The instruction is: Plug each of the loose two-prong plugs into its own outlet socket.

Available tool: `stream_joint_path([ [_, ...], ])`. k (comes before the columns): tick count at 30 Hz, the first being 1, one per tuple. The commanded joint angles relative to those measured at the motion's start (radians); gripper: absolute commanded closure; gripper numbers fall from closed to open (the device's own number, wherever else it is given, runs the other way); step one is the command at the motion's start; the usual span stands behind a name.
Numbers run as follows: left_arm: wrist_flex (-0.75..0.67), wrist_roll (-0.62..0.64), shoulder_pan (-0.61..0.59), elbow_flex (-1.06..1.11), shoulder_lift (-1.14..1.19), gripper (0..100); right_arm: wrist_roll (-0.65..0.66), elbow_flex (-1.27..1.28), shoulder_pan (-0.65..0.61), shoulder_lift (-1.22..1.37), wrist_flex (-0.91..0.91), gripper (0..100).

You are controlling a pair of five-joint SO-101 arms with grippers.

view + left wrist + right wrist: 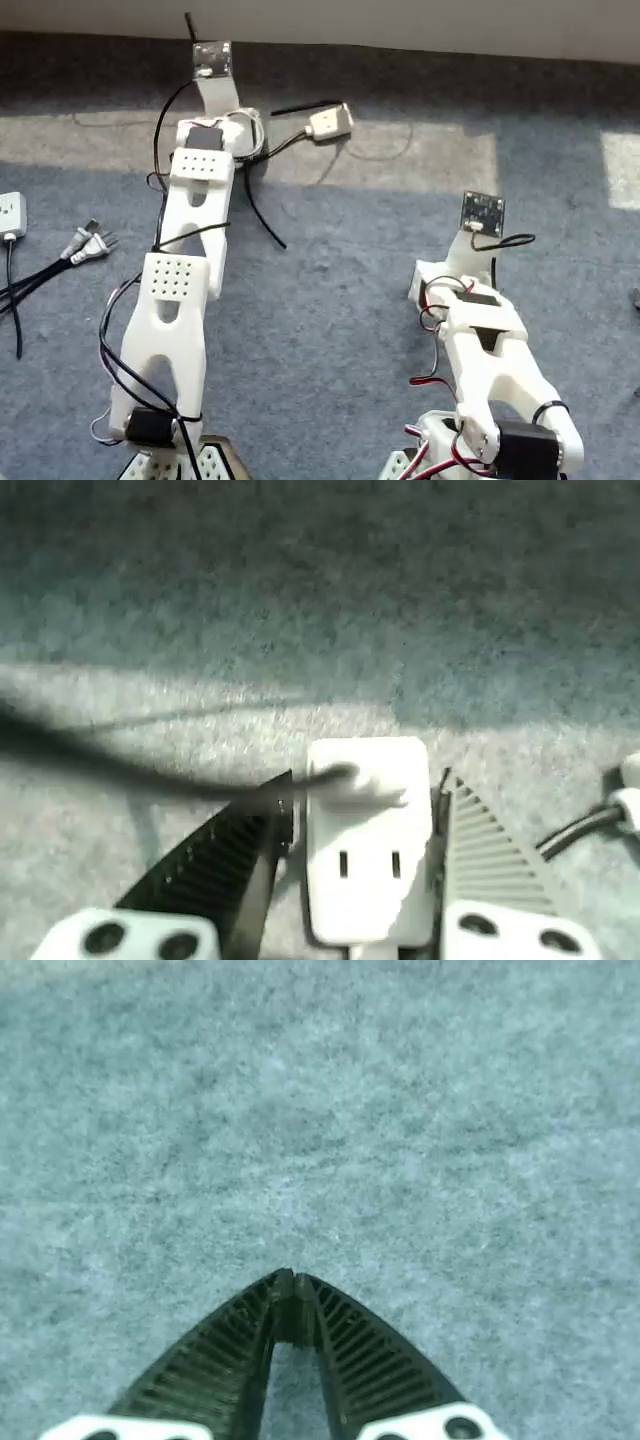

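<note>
With the left gripper [367, 785] open around a socket [370, 850] low over the carpet [330, 300] and the right gripper [293, 1310] shut, empty, keep the socket's 2 slots steady and unobstructed, because the plugs [90, 243] lie well apart, leftward.

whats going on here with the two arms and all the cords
Two robot arms are set up to plug loose plugs into sockets on a grey carpet. The left gripper is open around a white socket block, whose two visible slots are empty. The right gripper is shut on nothing over bare carpet. The loose plugs lie untouched near the left edge of the high view, but another plug is already in the socket block.
</note>
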Motion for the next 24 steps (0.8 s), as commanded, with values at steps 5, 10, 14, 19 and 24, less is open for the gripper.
stream_joint_path([
  [5,0.390,-0.135,0.065,-0.136,-0.116,66,0.014,-0.048,-0.012,-0.002,-0.002,99.1],
  [10,0.405,-0.135,0.048,-0.251,-0.125,66,0.014,-0.048,-0.012,-0.002,-0.002,99.1],
  [14,0.414,-0.141,-0.001,-0.289,-0.166,66,0.014,-0.048,-0.012,-0.002,-0.002,99.1],
  [19,0.477,-0.219,-0.104,-0.285,-0.274,66,0.014,-0.048,-0.012,-0.002,-0.002,99.1],
  [24,0.574,-0.324,-0.231,-0.285,-0.404,66,0.014,-0.048,-0.012,-0.002,-0.002,99.1],
])
